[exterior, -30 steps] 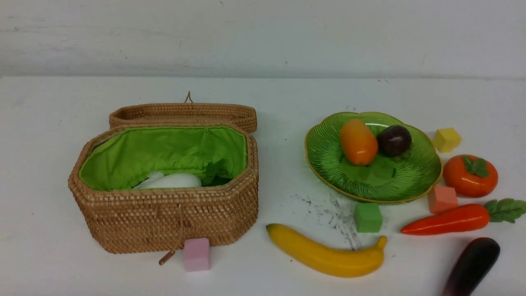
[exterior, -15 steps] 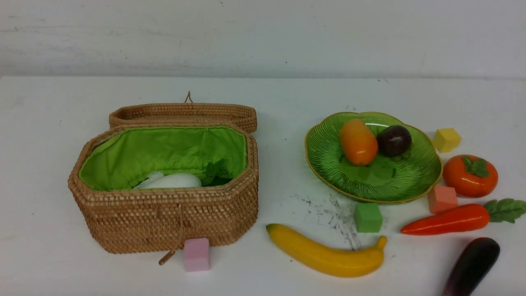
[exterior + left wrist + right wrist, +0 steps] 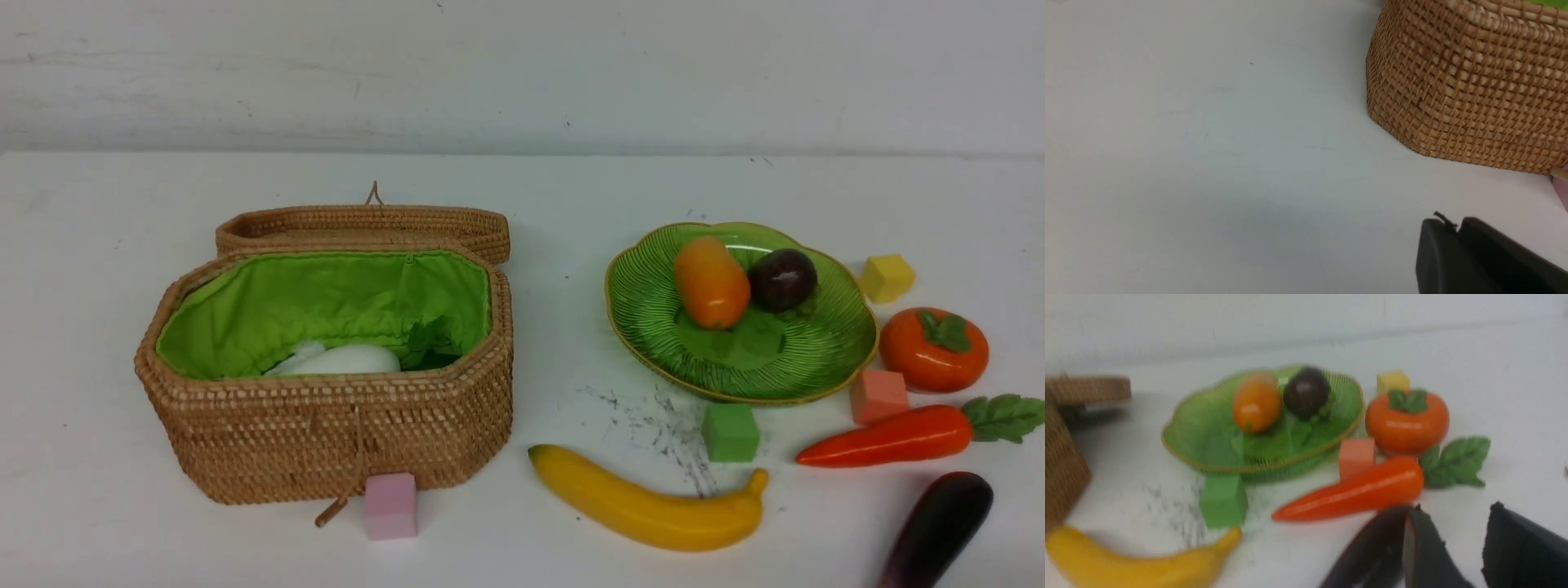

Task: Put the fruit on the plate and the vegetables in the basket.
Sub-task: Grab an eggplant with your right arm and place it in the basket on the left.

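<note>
The woven basket [image 3: 326, 441] stands open at the left, with a white radish [image 3: 343, 360] lying inside. On the green plate [image 3: 645, 302] rest an orange mango [image 3: 711, 282] and a dark purple ball [image 3: 782, 278]. On the table lie the banana [image 3: 645, 506], persimmon [image 3: 933, 349], carrot [image 3: 890, 437] and eggplant [image 3: 939, 527]. Neither gripper shows in the front view. My left gripper [image 3: 1453, 226] is shut and empty, low over bare table near the basket wall [image 3: 1474, 81]. My right gripper [image 3: 1455, 510] is open over bare table, the fingers well above it, short of the eggplant [image 3: 1367, 551].
Foam cubes are scattered about: pink [image 3: 391, 505] against the basket front, green [image 3: 731, 432] before the plate, salmon [image 3: 878, 395] between plate and carrot, yellow [image 3: 887, 277] behind the persimmon. The basket lid [image 3: 363, 224] hangs open behind it. Dark scuffs [image 3: 653, 416] mark the table.
</note>
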